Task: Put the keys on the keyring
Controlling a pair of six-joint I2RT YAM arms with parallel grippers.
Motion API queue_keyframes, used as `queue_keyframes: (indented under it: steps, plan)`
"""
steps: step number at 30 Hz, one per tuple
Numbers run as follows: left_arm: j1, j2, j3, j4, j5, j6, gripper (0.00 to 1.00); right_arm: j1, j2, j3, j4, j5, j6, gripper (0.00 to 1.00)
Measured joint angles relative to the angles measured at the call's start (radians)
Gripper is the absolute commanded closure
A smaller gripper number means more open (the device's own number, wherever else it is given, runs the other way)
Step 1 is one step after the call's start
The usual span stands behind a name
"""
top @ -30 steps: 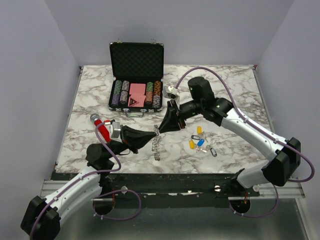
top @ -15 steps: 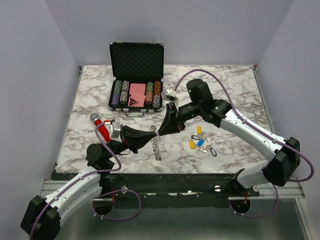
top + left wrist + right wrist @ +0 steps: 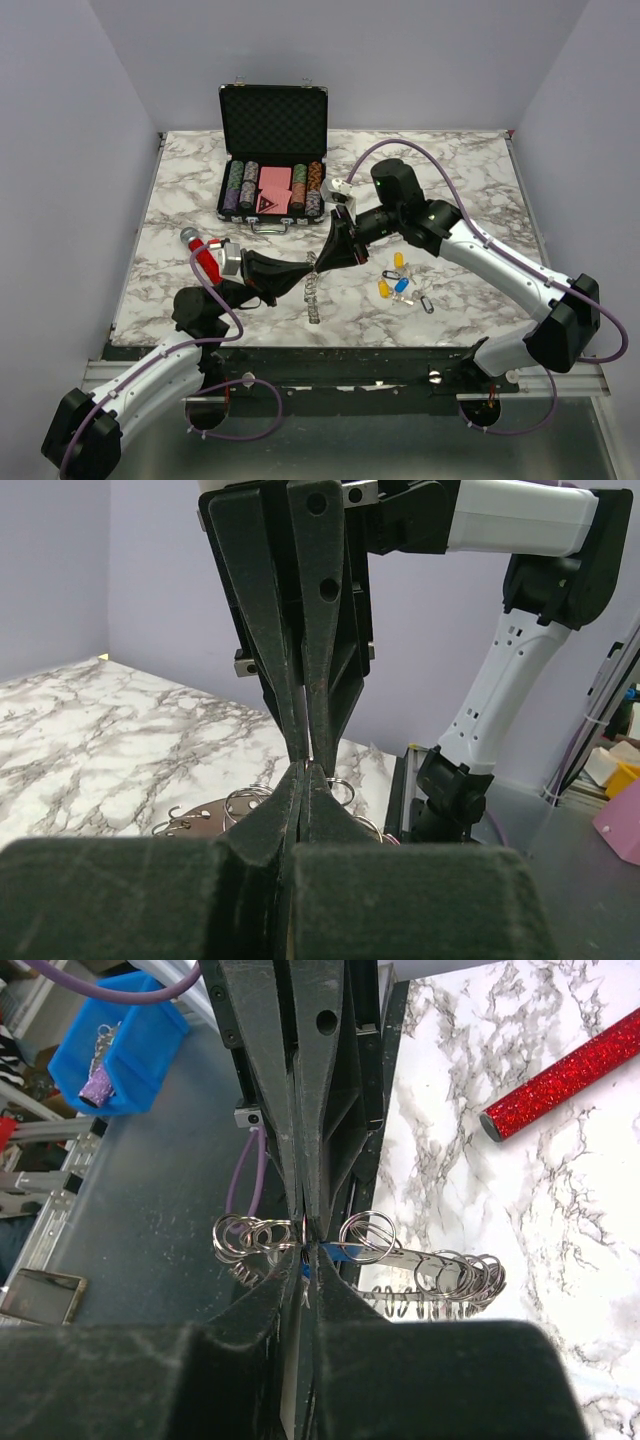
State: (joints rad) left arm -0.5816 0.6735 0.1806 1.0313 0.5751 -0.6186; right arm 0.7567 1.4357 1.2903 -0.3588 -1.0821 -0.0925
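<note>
My left gripper (image 3: 311,266) is shut on the keyring (image 3: 314,295), a silvery metal band fringed with small split rings, and holds it on edge well above the table. My right gripper (image 3: 321,262) meets it tip to tip. In the right wrist view my right gripper (image 3: 305,1252) is closing on the keyring (image 3: 450,1275). In the left wrist view my left gripper (image 3: 303,772) is shut, with rings (image 3: 250,802) showing beside it. The keys (image 3: 398,284), yellow and blue, lie on the table to the right.
An open black case of poker chips (image 3: 272,150) stands at the back. A red glittery stick (image 3: 203,255) lies by the left arm and shows in the right wrist view (image 3: 570,1075). Small black loops (image 3: 428,303) lie beside the keys.
My right gripper has moved slightly left, closing onto the left gripper's tip. The left gripper and the keyring have barely moved.
</note>
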Motion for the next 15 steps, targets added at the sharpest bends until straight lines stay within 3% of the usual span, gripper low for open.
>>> queue_keyframes:
  steps: [3, 15]
  plan:
    - [0.000, 0.000, 0.000, 0.001, -0.001, -0.001, 1.00, 0.002, 0.000, 0.000, 0.000, 0.000, 0.001, 0.99]
    - [0.000, -0.008, 0.000, -0.015, -0.002, -0.002, 0.99, 0.003, 0.001, 0.013, -0.037, 0.001, -0.066, 1.00]
